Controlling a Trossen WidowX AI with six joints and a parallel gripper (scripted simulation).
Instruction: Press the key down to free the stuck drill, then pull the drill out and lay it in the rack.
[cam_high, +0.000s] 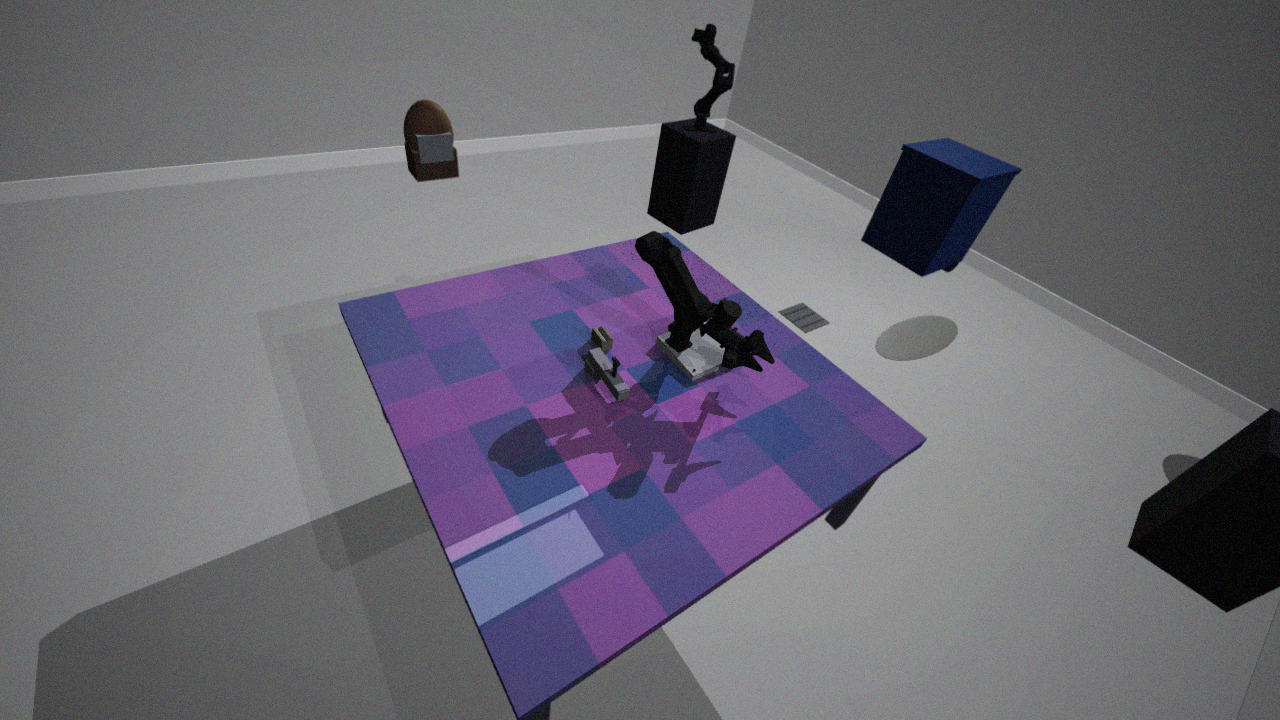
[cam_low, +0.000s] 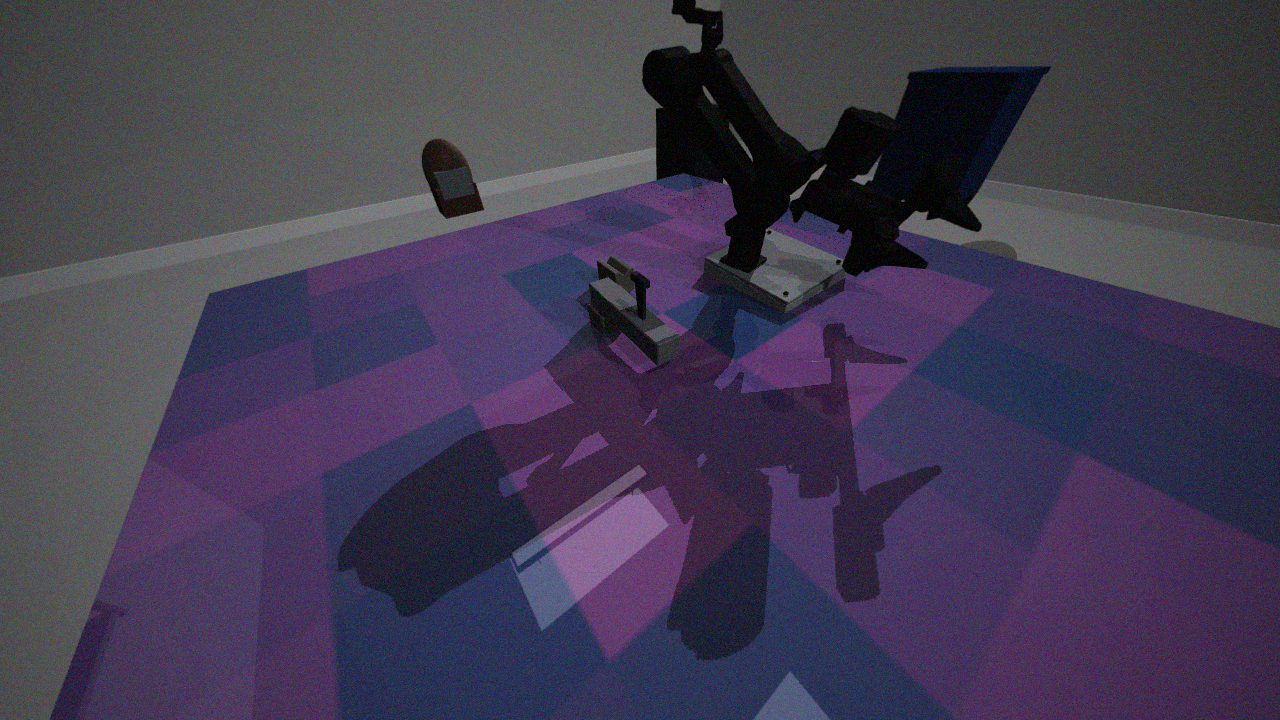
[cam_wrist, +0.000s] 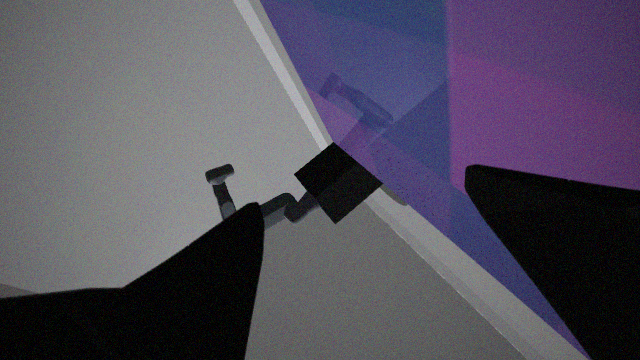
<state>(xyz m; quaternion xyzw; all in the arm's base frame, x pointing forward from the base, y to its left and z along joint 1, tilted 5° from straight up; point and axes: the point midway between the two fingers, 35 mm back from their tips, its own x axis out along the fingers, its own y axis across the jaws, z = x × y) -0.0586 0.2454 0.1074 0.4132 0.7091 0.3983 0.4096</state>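
A long grey block (cam_high: 618, 385) (cam_low: 660, 343) stands near the table's middle, left of the arm's base. A black upright piece with a wider top (cam_high: 615, 366) (cam_low: 641, 297) rises from it. A small beige-grey piece (cam_high: 602, 338) (cam_low: 617, 271) stands just behind the block. I cannot tell which of these is the drill, the key or the rack. My gripper (cam_high: 767, 365) (cam_low: 953, 243) (cam_wrist: 363, 195) is open and empty, right of the base, well away from the block and above the table. The wrist view shows none of the task's pieces.
The arm's pale base plate (cam_high: 694, 362) (cam_low: 787, 284) is between the block and my gripper. The patchwork table (cam_high: 742, 528) (cam_low: 1118, 573) carries the arm's large shadow. Beyond it are a dark pedestal (cam_high: 690, 179) (cam_wrist: 337, 185) with another arm and a blue box (cam_high: 930, 210) (cam_low: 939, 116).
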